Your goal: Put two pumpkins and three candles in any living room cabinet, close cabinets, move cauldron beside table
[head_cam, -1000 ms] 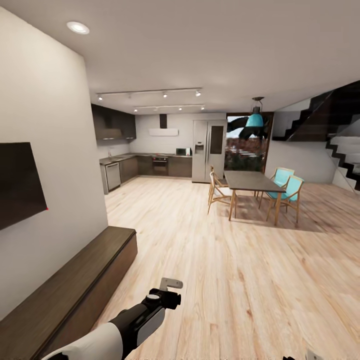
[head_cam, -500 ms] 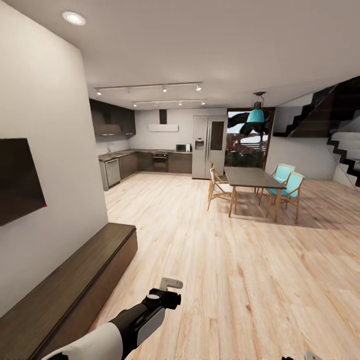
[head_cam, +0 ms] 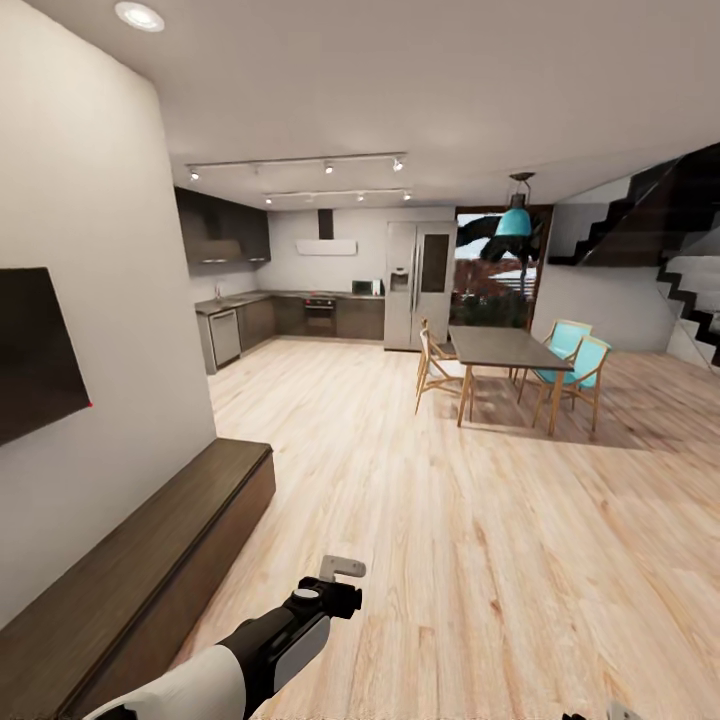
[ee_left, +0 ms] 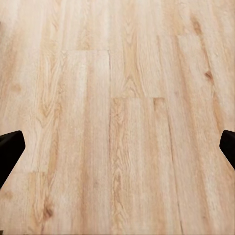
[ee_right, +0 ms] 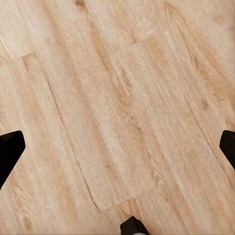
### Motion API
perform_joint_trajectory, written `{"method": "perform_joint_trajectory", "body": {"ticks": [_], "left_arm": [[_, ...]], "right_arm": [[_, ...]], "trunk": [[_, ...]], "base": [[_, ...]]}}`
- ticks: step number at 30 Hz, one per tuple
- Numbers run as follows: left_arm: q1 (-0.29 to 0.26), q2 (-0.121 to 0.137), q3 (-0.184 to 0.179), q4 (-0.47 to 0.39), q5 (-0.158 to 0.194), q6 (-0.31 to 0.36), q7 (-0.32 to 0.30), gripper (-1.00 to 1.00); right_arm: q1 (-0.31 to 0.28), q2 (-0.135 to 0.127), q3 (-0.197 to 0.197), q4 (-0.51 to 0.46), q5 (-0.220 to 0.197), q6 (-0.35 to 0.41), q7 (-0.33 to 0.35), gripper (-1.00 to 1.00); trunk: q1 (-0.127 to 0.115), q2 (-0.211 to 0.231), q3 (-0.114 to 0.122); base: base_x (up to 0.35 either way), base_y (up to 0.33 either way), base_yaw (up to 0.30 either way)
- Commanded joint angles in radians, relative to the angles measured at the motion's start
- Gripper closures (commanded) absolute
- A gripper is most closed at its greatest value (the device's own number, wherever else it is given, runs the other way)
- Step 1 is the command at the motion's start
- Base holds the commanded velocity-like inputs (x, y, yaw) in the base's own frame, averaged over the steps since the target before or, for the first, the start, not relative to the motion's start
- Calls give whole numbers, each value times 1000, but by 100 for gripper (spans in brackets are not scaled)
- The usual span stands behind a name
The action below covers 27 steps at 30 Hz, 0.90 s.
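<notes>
The cabinet [head_cam: 150, 560], a long, low dark brown unit with flat shut fronts, runs along the left wall in the head view. My left arm [head_cam: 270, 640] reaches forward over the floor just right of it. In the left wrist view my left gripper [ee_left: 117, 152] is open above bare floor planks, its dark fingertips [ee_left: 10, 152] at the picture's edges. My right gripper [ee_right: 117, 152] is open over the floor too. A dining table [head_cam: 505, 348] stands far ahead on the right. The pumpkins, candles and cauldron are out of view.
A dark wall panel [head_cam: 35, 350] hangs above the cabinet. Wood and turquoise chairs [head_cam: 575, 375] surround the table. A kitchen with a fridge [head_cam: 420, 285] lies at the back, and stairs [head_cam: 690, 290] rise at the far right. Wide wood floor [head_cam: 450, 520] stretches ahead.
The whole room has slid slightly upward in the head view, so the camera has moved. My left arm keeps the same pose in the picture.
</notes>
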Motion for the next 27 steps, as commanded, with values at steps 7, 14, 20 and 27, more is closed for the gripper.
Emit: {"method": "perform_joint_trajectory", "body": {"ticks": [7, 14, 20, 27], "left_arm": [[-1, 1, -8, -2, 7, 2, 8, -100], [-1, 1, -8, -2, 7, 2, 8, -100], [-1, 1, -8, -2, 7, 2, 8, -100], [-1, 1, -8, -2, 7, 2, 8, -100]], "right_arm": [[0, 0, 1, -3, -9, 5, -3, -100], [0, 0, 2, -4, -9, 5, -3, -100], [0, 0, 2, -3, -9, 5, -3, -100], [0, -2, -1, -4, -11, 39, -2, -100]], "trunk": [[0, -1, -12], [0, -1, -24], [0, -1, -34], [0, -1, -45]], "base": [[0, 0, 0], [0, 0, 0], [0, 0, 0], [0, 0, 0]]}}
